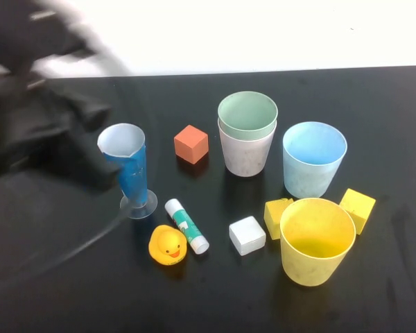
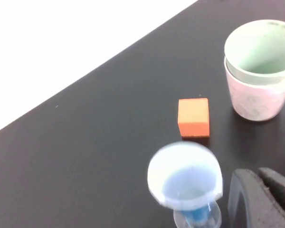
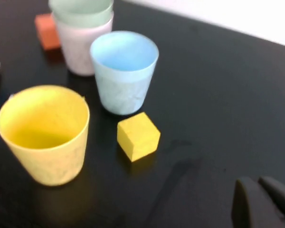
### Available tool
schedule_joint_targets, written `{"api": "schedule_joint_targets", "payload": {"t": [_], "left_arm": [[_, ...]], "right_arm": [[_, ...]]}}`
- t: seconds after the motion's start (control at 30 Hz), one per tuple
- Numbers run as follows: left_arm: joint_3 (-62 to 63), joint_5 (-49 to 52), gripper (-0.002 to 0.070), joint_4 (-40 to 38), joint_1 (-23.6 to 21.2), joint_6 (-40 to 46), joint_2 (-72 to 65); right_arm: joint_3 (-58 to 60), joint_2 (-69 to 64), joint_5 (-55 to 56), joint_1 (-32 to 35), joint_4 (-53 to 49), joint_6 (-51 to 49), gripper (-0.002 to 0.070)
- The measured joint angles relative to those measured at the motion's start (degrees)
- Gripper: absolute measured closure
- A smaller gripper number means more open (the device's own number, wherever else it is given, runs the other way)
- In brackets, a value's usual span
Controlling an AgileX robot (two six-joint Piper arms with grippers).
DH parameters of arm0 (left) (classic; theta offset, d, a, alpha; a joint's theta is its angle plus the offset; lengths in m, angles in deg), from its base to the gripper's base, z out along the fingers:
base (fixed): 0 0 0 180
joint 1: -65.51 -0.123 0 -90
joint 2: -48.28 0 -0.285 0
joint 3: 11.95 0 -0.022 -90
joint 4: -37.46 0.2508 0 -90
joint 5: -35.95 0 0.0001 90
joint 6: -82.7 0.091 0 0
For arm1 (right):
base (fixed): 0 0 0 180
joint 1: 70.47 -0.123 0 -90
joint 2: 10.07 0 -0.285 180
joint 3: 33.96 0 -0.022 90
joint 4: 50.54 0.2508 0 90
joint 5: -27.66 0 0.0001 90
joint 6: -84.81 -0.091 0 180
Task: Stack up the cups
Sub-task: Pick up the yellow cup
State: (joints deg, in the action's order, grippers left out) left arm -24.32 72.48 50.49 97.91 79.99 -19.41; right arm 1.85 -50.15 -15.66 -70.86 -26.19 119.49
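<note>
Nearest the camera in the high view stands the yellow speckled plastic cup [image 1: 317,241], upright and open-mouthed at the front right of the black counter [image 1: 374,104].

Going from the left: the left tool [image 2: 259,199] sits blurred at the far left of the counter, its dark fingers pressed together with nothing between them, just beside the tall narrow blue conical glass with a clear foot [image 1: 130,170], not touching it as far as can be seen. In front of that glass lie a yellow rubber duck [image 1: 168,245] and a white glue stick with a green label [image 1: 186,225], the stick on its side close by the duck. Behind these, an orange-red cube [image 1: 191,144] rests alone.

Right of the cube, the pale green cup [image 1: 247,114] is nested inside the pink speckled cup [image 1: 246,156], both upright, the green rim standing above the pink one. A white cube [image 1: 247,235] lies in front of this pair. Further right, the light blue cup [image 1: 313,159] stands by itself, near the stacked pair and just behind the yellow cup.

A yellow cube [image 1: 276,216] sits against the yellow cup's left side, and a second yellow cube [image 1: 358,209] lies on its right.

The right tool [image 3: 263,202] shows only in its own wrist view, above bare counter near the second yellow cube, its fingers closed together and empty.
</note>
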Motion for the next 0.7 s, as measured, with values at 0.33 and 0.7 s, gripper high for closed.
{"api": "schedule_joint_targets", "payload": {"t": [0.33, 0.7], "left_arm": [[-14.57, 4.32, 0.0673, -0.1, 0.0, -3.72, 19.7], [-17.95, 5.0, 0.0673, 0.79, 0.0, -3.94, 24.8]], "right_arm": [[-20.29, -25.25, -23.0, -1.78, 2.8, 14.93, 0.0664], [-36.89, -44.56, -27.65, -22.71, -14.82, 3.51, 0.0665]]}}
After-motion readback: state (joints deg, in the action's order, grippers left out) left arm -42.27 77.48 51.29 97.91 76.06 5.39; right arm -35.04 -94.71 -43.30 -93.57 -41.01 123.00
